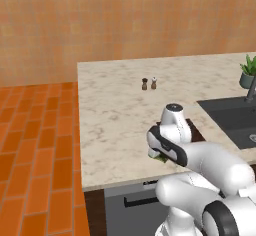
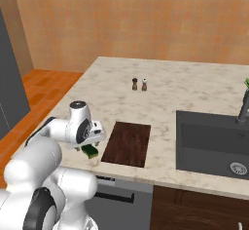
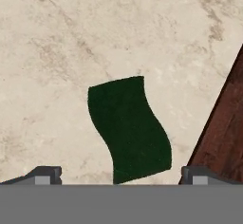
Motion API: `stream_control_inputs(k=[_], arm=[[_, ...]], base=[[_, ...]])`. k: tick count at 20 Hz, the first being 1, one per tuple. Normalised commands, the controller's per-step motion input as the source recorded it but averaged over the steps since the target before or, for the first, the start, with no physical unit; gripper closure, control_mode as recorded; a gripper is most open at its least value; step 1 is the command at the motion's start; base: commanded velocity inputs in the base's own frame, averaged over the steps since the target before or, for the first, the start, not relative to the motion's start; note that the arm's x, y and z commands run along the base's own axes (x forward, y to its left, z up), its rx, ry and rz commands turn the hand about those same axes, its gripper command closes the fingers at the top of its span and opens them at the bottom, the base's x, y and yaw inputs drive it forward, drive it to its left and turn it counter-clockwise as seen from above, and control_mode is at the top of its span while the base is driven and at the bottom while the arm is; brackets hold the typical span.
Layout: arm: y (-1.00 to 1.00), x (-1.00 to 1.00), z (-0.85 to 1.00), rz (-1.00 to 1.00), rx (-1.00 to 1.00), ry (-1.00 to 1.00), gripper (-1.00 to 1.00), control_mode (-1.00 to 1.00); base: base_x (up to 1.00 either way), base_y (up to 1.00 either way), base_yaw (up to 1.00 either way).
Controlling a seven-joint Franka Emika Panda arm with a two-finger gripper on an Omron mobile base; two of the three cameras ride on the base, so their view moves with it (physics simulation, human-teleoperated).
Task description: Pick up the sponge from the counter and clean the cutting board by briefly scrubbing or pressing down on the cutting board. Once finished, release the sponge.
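The sponge (image 3: 128, 128), a dark green wavy-edged block, lies flat on the beige marble counter (image 3: 71, 38). My gripper (image 3: 121, 174) hangs straight above it, open, one fingertip on each side of the sponge and neither touching it. The reddish-brown cutting board (image 3: 223, 133) lies just beside the sponge. From the right base view the sponge (image 2: 90, 151) peeks out under the hand (image 2: 90, 132), left of the cutting board (image 2: 127, 143), near the counter's front edge. In the left base view the arm covers most of the board (image 1: 198, 130), and a green corner of the sponge (image 1: 160, 156) shows.
Salt and pepper shakers (image 2: 134, 84) (image 2: 144, 84) stand farther back on the counter. A dark recessed sink (image 2: 214, 143) with a faucet (image 2: 242, 108) lies right of the board. A potted plant (image 1: 248, 72) stands at the far right. Orange tiled floor (image 1: 35, 145) lies left of the counter.
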Motion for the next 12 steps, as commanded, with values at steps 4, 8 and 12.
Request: stream_control_inputs(k=[4,8,12], arm=[[0.0,0.19,-0.34,0.03,0.0,0.0,-1.0,-1.0],[0.0,0.09,-0.35,0.01,0.0,-0.01,-1.0,-1.0],[0.0,0.0,-0.39,0.0,0.0,-0.03,-1.0,-1.0]], base=[[0.0,0.0,0.0],[0.0,0.0,0.0],[0.0,0.0,0.0]])
